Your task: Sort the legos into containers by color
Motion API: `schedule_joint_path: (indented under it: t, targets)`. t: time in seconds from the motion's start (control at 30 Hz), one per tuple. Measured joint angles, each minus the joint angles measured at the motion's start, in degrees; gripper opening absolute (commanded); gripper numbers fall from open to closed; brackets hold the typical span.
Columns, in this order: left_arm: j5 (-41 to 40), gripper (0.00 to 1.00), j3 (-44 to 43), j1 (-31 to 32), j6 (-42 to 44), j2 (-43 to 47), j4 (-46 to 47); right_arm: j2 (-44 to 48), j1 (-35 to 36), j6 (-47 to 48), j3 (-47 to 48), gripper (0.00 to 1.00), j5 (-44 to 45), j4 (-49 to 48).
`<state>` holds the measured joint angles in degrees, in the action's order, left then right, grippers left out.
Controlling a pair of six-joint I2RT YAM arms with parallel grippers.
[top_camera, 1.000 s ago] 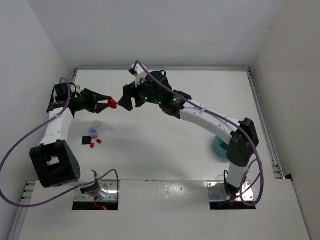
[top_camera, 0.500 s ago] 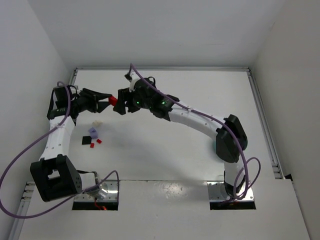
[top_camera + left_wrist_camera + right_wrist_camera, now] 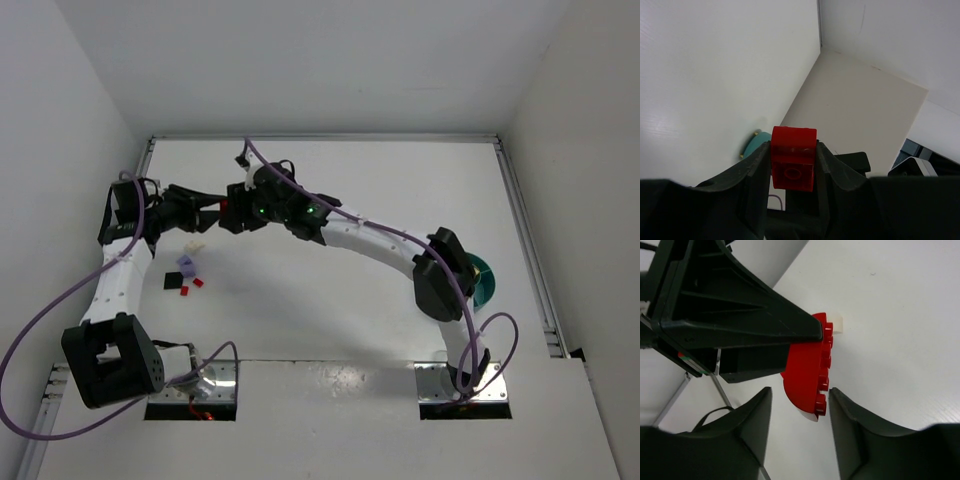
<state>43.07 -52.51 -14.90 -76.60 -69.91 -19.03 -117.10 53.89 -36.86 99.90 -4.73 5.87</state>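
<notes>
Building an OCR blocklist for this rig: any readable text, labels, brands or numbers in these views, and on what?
No readable text in any view.
red brick: no print; studs too blurred to tell whether anything is embossed.
teal bowl: no marking visible.
right arm: only green lights, no lettering.
loose bricks: too small to tell.
</notes>
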Motion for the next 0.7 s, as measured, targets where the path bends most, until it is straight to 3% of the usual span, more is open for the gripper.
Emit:
schedule_joint_path:
  t: [0.2, 0.3, 0.43, 0.5, 0.53, 0.63, 0.67, 0.7]
  targets:
    - [0.0, 0.01, 1.2, 0.2, 0.0, 0.9, 0.5, -0.1, 0.0, -0.2, 0.9, 0.45, 0.9, -0.3]
    - [0.1, 0.01, 2.3, 0.2, 0.0, 1.4, 0.5, -0.1, 0.0, -0.1, 0.9, 0.39, 1.3, -0.2]
    - [0.0, 0.01, 2.9, 0.2, 0.0, 1.5, 0.6, -0.1, -0.1, 1.1, 0.9, 0.17, 1.7, 0.5]
    - [0.1, 0.07, 3.0, 0.2, 0.0, 1.5, 0.6, -0.1, 0.0, 1.7, 0.9, 0.09, 1.7, 0.7]
    - [0.1, 0.28, 3.1, 0.2, 0.1, 1.6, 0.6, -0.1, 0.0, 2.1, 0.9, 0.04, 1.7, 0.6]
    - [0.0, 0.58, 3.1, 0.2, 0.9, 1.7, 0.7, -0.1, -0.1, 3.4, 0.9, 0.0, 1.5, 0.6]
    - [0.0, 0.76, 3.1, 0.2, 1.9, 1.8, 0.8, 0.0, -0.2, 3.8, 0.9, 0.0, 1.4, 0.5]
    - [0.1, 0.87, 3.1, 0.2, 3.1, 1.8, 0.9, 0.3, -0.3, 4.3, 0.6, 0.0, 1.3, 0.2]
